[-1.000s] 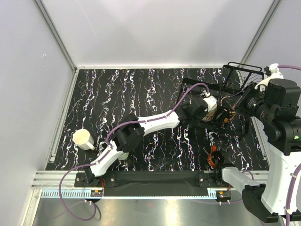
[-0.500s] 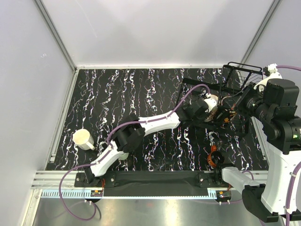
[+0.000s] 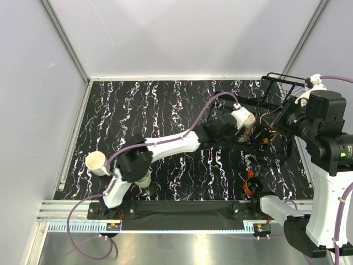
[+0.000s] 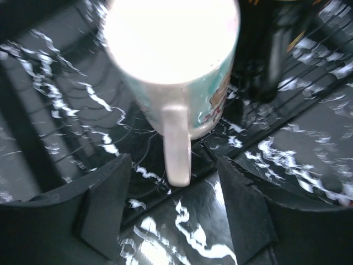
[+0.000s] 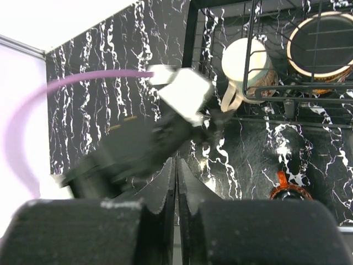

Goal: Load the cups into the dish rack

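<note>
From the top, the left arm [image 3: 171, 144] stretches across the desk [image 3: 165, 105] to the rack [image 3: 259, 102], and the cream cup [image 3: 98, 163] sits well away from the rack. Left wrist: left jaws gaping wide, pale mug [image 4: 176, 66] in the rack with its handle between them, untouched. Right wrist: right jaws pinched together on nothing, red cup [image 5: 287, 190] just outside the rack.

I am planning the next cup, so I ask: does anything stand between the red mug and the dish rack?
Nothing visible does. Only bare marbled table lies between the red mug and the near side of the dish rack.
</note>
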`<state>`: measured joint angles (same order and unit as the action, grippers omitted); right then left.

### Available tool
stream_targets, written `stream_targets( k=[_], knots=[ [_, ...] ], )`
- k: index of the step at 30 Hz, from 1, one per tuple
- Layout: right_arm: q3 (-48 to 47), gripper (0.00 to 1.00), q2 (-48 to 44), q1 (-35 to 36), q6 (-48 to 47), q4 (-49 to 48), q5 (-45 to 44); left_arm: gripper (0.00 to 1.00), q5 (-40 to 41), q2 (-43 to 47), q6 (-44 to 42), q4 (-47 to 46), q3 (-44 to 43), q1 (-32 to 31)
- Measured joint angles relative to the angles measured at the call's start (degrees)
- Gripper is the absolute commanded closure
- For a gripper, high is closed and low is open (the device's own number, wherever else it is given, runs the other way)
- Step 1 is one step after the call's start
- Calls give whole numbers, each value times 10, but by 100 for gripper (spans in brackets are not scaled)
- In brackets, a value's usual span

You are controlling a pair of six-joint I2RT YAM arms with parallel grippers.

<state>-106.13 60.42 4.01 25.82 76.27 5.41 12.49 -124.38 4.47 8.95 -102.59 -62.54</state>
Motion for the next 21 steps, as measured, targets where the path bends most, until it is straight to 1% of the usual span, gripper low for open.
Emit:
stream_targets(
  k=[3,8,10,13,15,19,21],
  knots=[
    [14,92,0,0,0,2,5,27,1,77,12,-18,55,0],
    [53,91,11,0,8,0,63,27,3,198,60,-22,120,0],
    [70,91,16,2,12,-1,78,26,9,254,84,-26,165,0],
    [91,90,36,20,23,-6,93,26,20,356,122,-22,259,0],
    [98,89,54,66,32,-12,91,26,30,411,139,-11,302,0],
    [119,89,91,211,70,-52,60,26,50,517,170,12,364,-1],
    [146,89,95,248,90,-72,47,27,63,577,184,25,395,-1]
  ],
)
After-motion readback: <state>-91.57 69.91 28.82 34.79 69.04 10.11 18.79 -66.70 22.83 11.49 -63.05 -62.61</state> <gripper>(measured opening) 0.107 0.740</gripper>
